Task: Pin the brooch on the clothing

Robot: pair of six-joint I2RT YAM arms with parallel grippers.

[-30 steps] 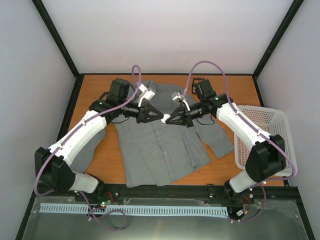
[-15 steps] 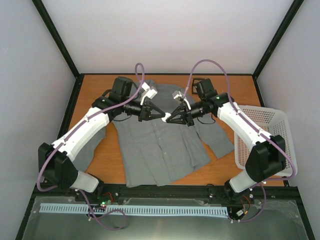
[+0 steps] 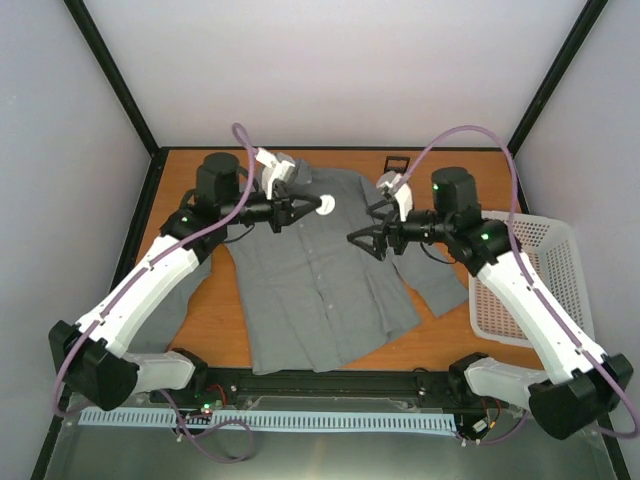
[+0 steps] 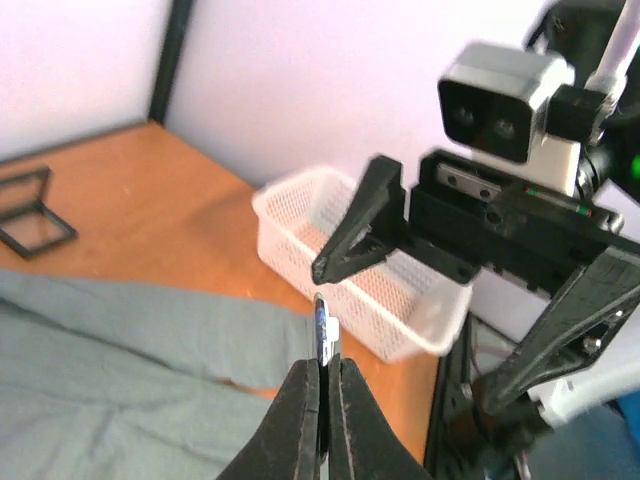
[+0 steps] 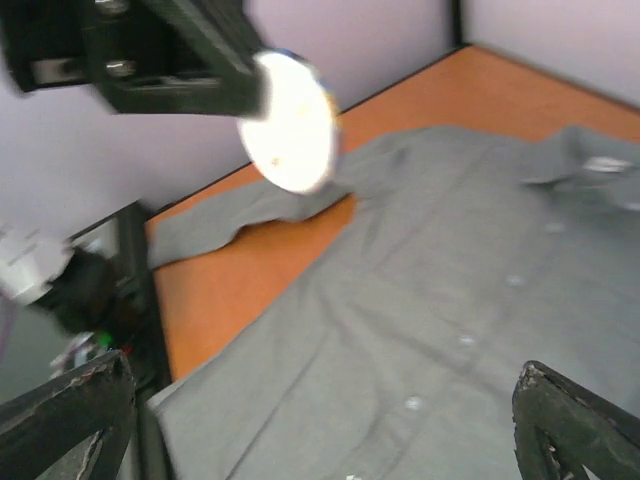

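Observation:
The brooch hangs in the air above the upper chest of the clothing, a grey shirt spread flat on the table. My left gripper is shut on the brooch's edge. In the left wrist view the brooch stands edge-on between the shut fingers. Its white back faces the right wrist camera. My right gripper is open and holds nothing, a short way right of the brooch, above the shirt.
A white mesh basket stands at the table's right side. A small black square holder lies at the back beyond the collar. The shirt's sleeves reach out to the left and right over the wooden table.
The two grippers were together over the shirt's chest. The right gripper has opened and drawn back to the right. The left gripper has lifted away with the brooch.

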